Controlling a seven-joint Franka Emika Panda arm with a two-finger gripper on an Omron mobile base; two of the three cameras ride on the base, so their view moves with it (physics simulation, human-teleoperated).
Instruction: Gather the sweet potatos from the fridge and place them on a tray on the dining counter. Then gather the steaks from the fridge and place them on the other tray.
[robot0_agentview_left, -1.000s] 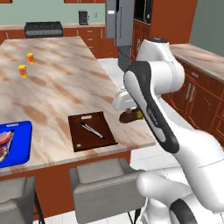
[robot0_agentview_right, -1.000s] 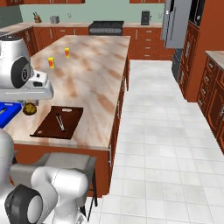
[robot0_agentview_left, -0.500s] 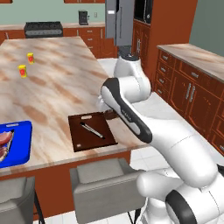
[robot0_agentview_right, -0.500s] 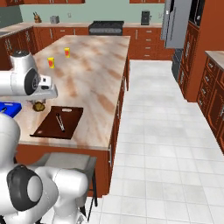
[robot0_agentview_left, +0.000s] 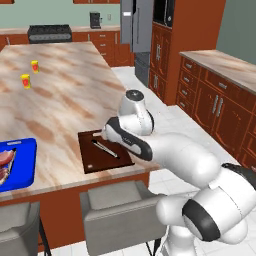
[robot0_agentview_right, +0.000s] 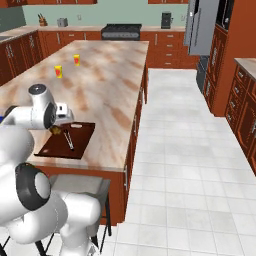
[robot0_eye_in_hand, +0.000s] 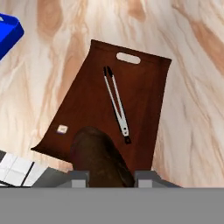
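Moved: arm swung in lower over the brown tray since a second ago.
Dining counter (robot0_agentview_left: 65, 95): both trays at near edge.
Blue tray (robot0_agentview_left: 22, 162): near-left, steak (robot0_agentview_left: 6, 164) inside.
Brown tray (robot0_eye_in_hand: 131, 94): tongs (robot0_eye_in_hand: 116, 103) inside.
Gripper (robot0_eye_in_hand: 106, 177): jaws clamped on sweet potato (robot0_eye_in_hand: 98, 157), above tray's near edge.

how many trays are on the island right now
2. The dark brown tray lies near the counter's front edge, below the gripper, with tongs on it. The blue tray sits further left along that edge, partly cut off by the frame.
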